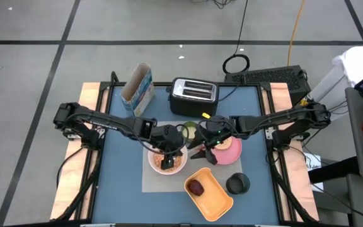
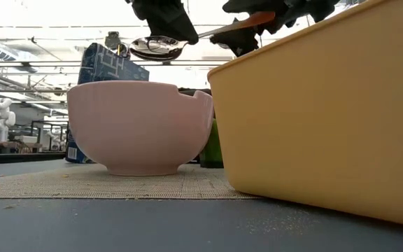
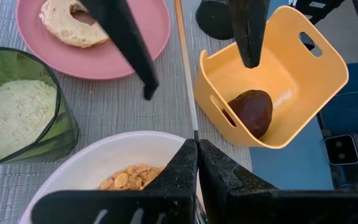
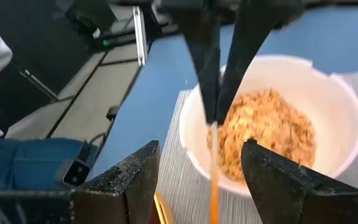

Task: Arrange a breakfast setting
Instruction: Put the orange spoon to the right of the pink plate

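A white bowl (image 1: 167, 162) of cereal stands on the grey placemat (image 1: 150, 184). My left gripper (image 1: 166, 148) hangs over it, shut on a spoon (image 2: 156, 47) with an orange handle (image 2: 247, 22). My right gripper (image 1: 205, 151) is open. Its fingers (image 4: 135, 180) stand on either side of the handle's free end without touching it. The pink plate (image 1: 230, 151) with the round bread piece (image 3: 67, 22) lies to the right of the bowl. The pale-green cup (image 1: 190, 130) stands behind them, with white shreds in it (image 3: 14, 115). My left gripper pinches the spoon's thin stem (image 3: 195, 134) between its two fingers, at the end near the spoon's bowl. The fingers come from above and lie across the stem. The spoon is held about level, clear above the white bowl, with its handle pointing toward my right gripper.
An orange tray (image 1: 210, 197) with a dark brown lump (image 3: 253, 112) stands at the near right, beside a black round object (image 1: 237, 183). A black-and-silver toaster (image 1: 194, 94) and a cereal box (image 1: 137, 88) stand at the far side.
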